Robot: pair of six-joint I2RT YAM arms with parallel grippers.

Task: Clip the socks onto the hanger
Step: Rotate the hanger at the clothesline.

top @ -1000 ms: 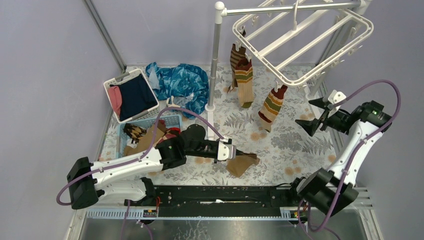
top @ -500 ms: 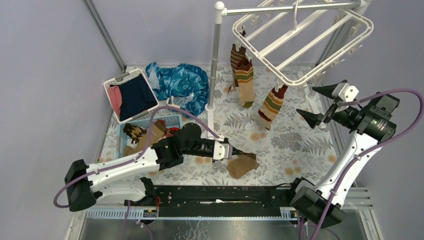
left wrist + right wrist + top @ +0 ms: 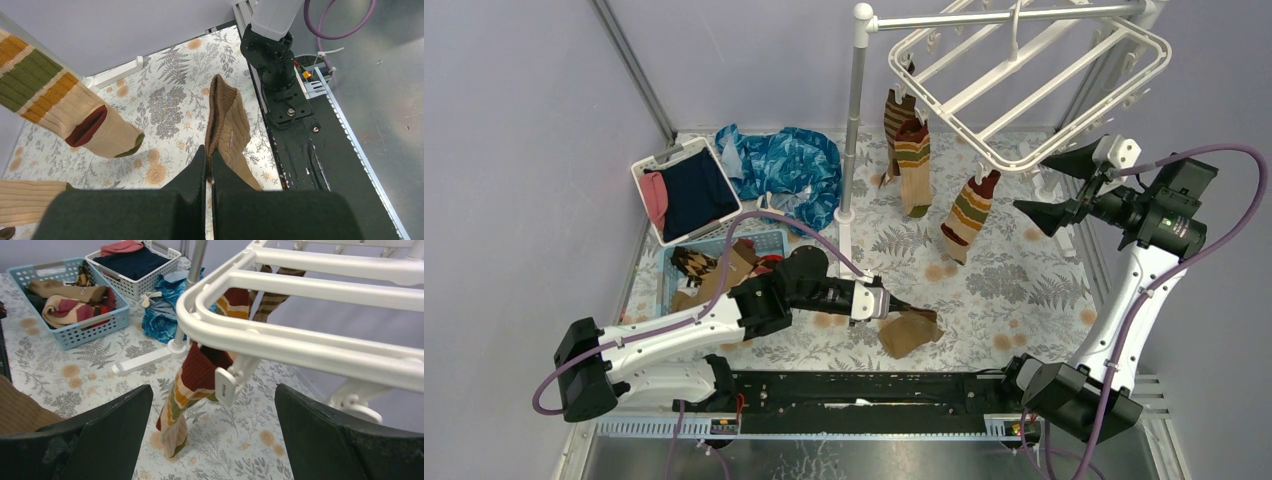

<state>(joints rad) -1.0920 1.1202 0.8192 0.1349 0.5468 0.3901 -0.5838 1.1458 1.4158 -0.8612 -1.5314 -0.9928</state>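
— Where do we find the socks and the hanger?

— The hanger (image 3: 1034, 85) hangs at the far right, from the bar of the rack pole (image 3: 854, 120). We see three socks clipped along its left and near edges. The dark-striped sock (image 3: 896, 112) is farthest, the banded sock (image 3: 913, 165) hangs just in front of it, and the red-cuffed sock (image 3: 969, 212) is further right. The plain brown sock (image 3: 911, 328) is at the near middle, over the floral cloth (image 3: 1014, 290). We cannot tell whether it rests on that cloth. More socks lie heaped in the blue basket (image 3: 769, 240) at the near left.

— And our claws?

— Our left gripper (image 3: 890, 305) is pinched tight on the plain brown sock. From its wrist we see the ribbed cuff standing out beyond the closed fingers. Our right gripper (image 3: 1028, 182) is raised at the hanger's near right edge, spread wide and holding nothing. From its wrist, a free clip (image 3: 226, 385) dangles between the fingers, just beside the red-cuffed sock.

— What lies around them?

— The blue patterned cloth (image 3: 789, 165) is bunched left of the pole's foot. The white basket (image 3: 649, 165) with navy and pink clothes sits at the far left.
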